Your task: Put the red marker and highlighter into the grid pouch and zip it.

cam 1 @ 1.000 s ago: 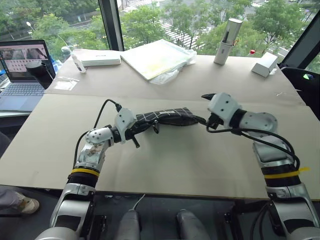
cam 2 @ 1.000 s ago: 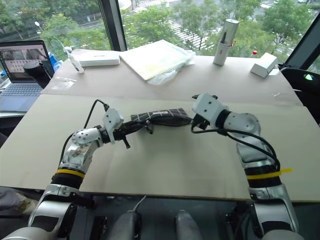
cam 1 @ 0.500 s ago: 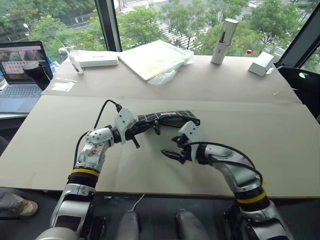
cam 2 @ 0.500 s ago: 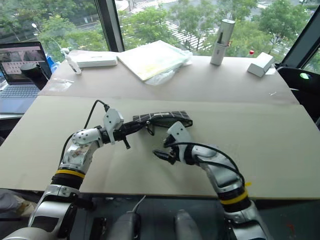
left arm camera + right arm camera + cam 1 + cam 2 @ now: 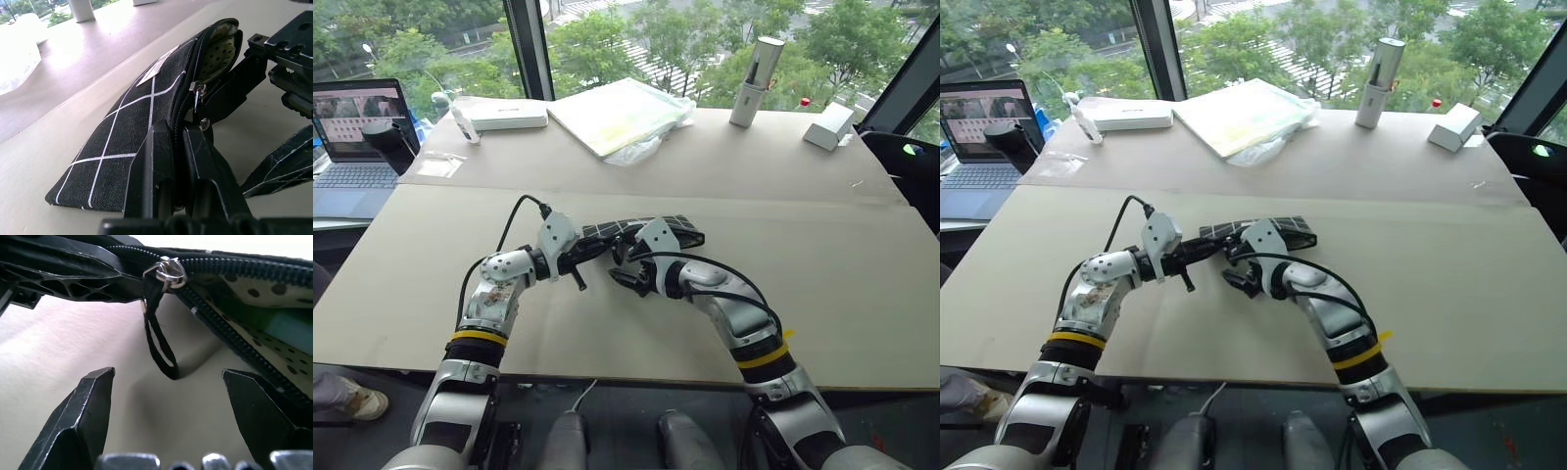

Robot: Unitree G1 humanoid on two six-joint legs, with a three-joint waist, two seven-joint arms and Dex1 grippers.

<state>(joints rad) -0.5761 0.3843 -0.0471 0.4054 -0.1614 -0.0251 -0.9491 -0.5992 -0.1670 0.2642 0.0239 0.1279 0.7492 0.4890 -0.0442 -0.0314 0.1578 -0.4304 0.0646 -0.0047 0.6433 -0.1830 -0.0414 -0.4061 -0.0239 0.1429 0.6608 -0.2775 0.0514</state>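
Observation:
The grid pouch (image 5: 683,231), black with thin white lines, is held just above the middle of the table. My left gripper (image 5: 178,132) is shut on its left end, by the zipper. The pouch's mouth gapes, showing dotted lining and a pale green shape (image 5: 293,330) inside that looks like the highlighter. The red marker is hidden. My right gripper (image 5: 167,374) is open in front of the pouch, its fingers either side of the black zipper pull strap (image 5: 159,345) that hangs from the silver slider (image 5: 166,273), apart from it.
At the back stand a laptop (image 5: 352,137), a white box (image 5: 509,115), a plastic-wrapped flat pack (image 5: 622,113), a silver cylinder (image 5: 756,69) and a small white box (image 5: 829,124). Bare table (image 5: 822,294) lies right of the arms.
My right arm has swung from the pouch's right end down and leftward, ending at the zipper pull beside the left gripper. The left gripper and pouch have stayed put.

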